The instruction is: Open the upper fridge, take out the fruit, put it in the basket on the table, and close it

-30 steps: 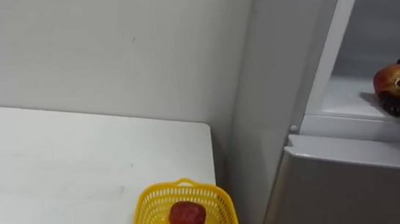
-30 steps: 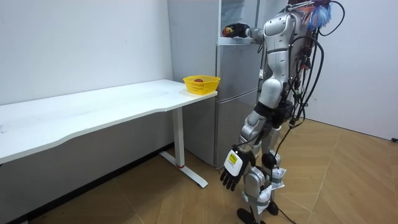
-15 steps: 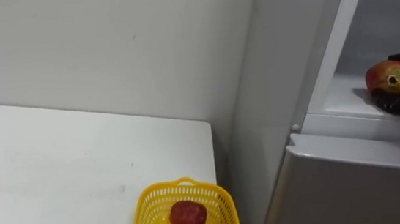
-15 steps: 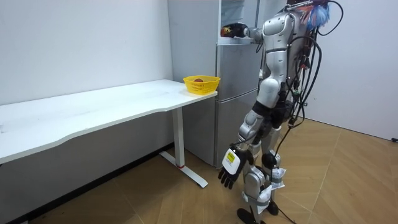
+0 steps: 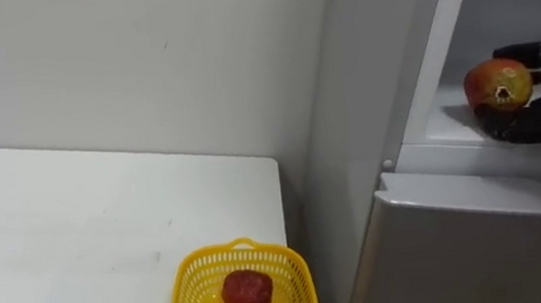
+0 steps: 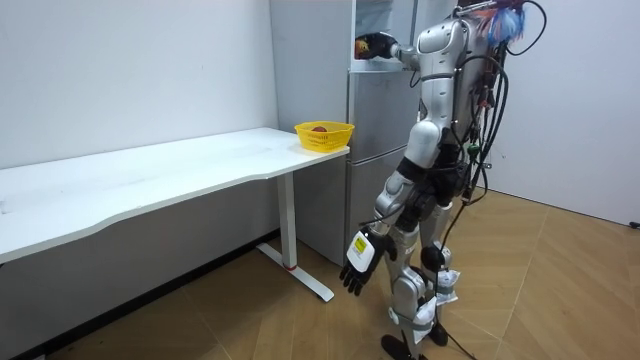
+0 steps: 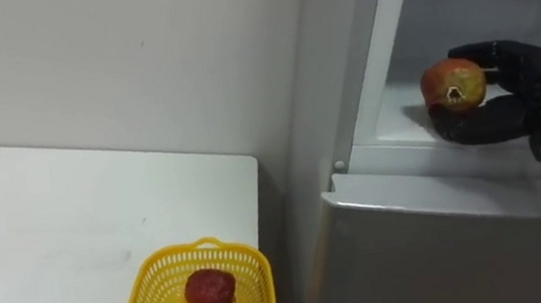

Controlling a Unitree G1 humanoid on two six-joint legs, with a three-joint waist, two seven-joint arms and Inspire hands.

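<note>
The robot stands facing the open fridge (image 5: 440, 255). Its right hand (image 7: 521, 83) reaches into the upper compartment, at 2 o'clock in the eye views. The dark fingers (image 7: 477, 124) are curled round a red-and-yellow fruit (image 7: 453, 84), holding it over the white shelf (image 5: 447, 123) near its front edge. At 6 o'clock, a yellow basket (image 5: 284, 272) sits at the corner of the white worktop (image 5: 79, 230), just beside the fridge, with a red fruit (image 5: 247, 293) inside. In the room view the left hand (image 6: 358, 262) hangs low beside the legs, its fingers loosely straight and holding nothing.
</note>
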